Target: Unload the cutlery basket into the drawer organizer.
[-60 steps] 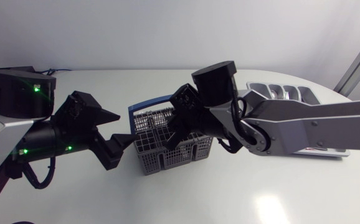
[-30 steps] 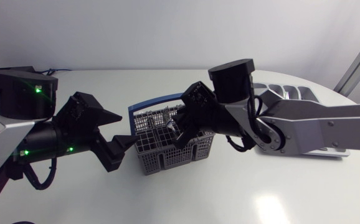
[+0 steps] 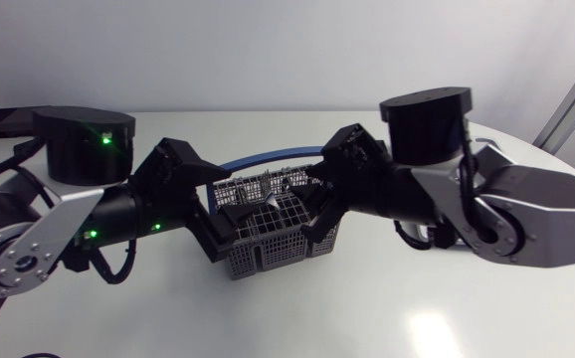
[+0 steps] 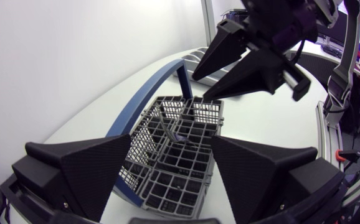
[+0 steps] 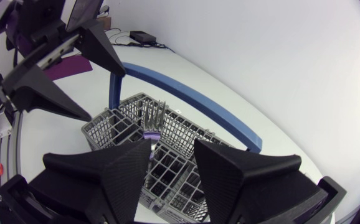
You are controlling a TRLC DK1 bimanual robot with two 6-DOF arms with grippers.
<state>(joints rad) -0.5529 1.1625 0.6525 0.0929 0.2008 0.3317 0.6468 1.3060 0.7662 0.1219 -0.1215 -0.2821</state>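
Observation:
The grey wire cutlery basket (image 3: pixel 268 239) with a blue arched handle (image 3: pixel 268 156) stands mid-table. A fork (image 5: pixel 155 115) with a purple part stands in one compartment, tines up; in the left wrist view it (image 4: pixel 169 129) is also visible. My left gripper (image 3: pixel 226 207) is open at the basket's left side, with the basket (image 4: pixel 147 134) just ahead of its fingers. My right gripper (image 3: pixel 314 206) is open at the basket's right side, a little above it, and holds nothing. The basket (image 5: pixel 105 127) lies below and ahead of it. My right arm hides the organizer in the head view.
The two grippers face each other across the basket, close together. In the left wrist view the right gripper (image 4: pixel 248 59) hangs over the basket's far end. Bare white table (image 3: pixel 297 318) lies in front of the basket.
My right gripper has drawn back to the right out of the basket and its fingers have parted. My left arm has swung right, bringing its gripper up to the basket.

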